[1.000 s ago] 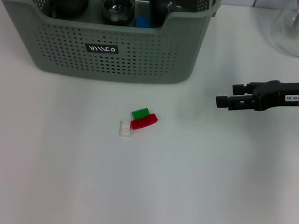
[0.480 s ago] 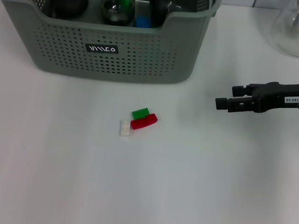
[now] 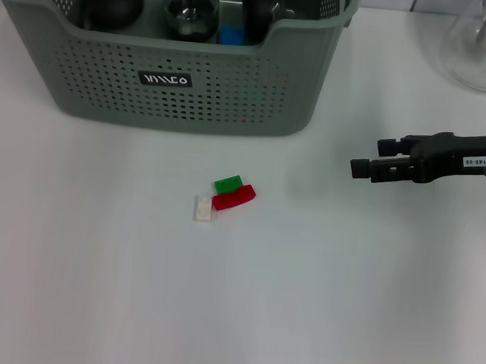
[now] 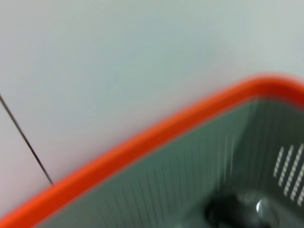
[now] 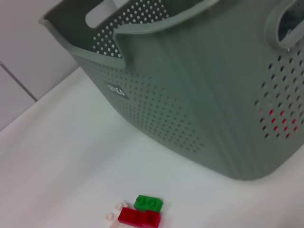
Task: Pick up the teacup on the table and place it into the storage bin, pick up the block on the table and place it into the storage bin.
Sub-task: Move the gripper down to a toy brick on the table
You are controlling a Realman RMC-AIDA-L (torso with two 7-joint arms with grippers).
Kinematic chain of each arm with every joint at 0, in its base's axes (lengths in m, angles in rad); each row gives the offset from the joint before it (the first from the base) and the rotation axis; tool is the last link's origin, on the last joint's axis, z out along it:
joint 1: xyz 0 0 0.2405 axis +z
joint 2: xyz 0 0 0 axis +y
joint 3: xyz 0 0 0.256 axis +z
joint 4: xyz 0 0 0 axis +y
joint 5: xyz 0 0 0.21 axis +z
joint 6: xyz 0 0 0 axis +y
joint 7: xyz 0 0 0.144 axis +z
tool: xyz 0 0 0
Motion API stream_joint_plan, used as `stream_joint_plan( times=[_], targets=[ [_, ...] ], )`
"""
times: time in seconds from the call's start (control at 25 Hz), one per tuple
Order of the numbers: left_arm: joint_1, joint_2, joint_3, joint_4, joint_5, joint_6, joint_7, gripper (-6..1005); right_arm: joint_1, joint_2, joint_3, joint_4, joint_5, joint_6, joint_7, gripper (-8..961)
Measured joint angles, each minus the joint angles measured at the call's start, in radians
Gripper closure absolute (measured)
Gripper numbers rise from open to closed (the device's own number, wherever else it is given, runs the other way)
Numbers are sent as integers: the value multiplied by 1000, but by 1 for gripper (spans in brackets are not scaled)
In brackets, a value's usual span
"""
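The grey-green storage bin stands at the back left of the table; its perforated wall fills the right wrist view and its inner wall shows in the left wrist view. Three blocks lie touching in front of it: green, red and white, seen again as green and red. My right gripper hovers open and empty to their right, pointing towards them. No teacup shows on the table. My left gripper is out of view.
Inside the bin sit dark round items, a glassy round one and a blue piece. A clear glass flask stands at the back right. White tabletop stretches in front of the blocks.
A green piece that showed above the glassy item in the bin half a second ago no longer shows. The right arm and the three blocks have stayed put.
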Motion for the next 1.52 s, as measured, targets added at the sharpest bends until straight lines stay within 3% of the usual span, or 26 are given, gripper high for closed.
stream_joint_plan(
  times=[0.12,0.24,0.4,0.44,0.56,0.72,0.84,0.96,1.24,1.52],
  targets=[
    [116,-3,-44,211,-221,86,33,233,1,-1,-1,0,0,1,-1,6],
    [213,5,-105,302,-488,166,99,232,0,-2,-1,-1,0,2,-3,6],
    [320,7,-169,322,-853,338,283,232,-4,-2,5,-1,0,3,-10,6],
    [359,2,-171,318,-959,443,375,232,-4,-2,5,-1,0,4,-10,6],
    [395,-20,-162,319,-1021,596,493,233,-5,-2,7,0,3,7,-9,6],
    [417,-45,-69,314,-897,757,613,233,0,-2,7,4,5,8,-4,6],
    [417,-55,68,310,-691,742,620,238,3,0,7,5,4,9,3,6],
    [395,-67,166,280,-513,692,605,242,3,3,6,6,3,10,8,6],
    [295,-68,414,138,-224,506,491,242,-6,4,6,7,4,10,11,6],
    [199,-70,650,-12,-39,298,332,238,-8,4,8,9,2,10,12,6]
  ],
)
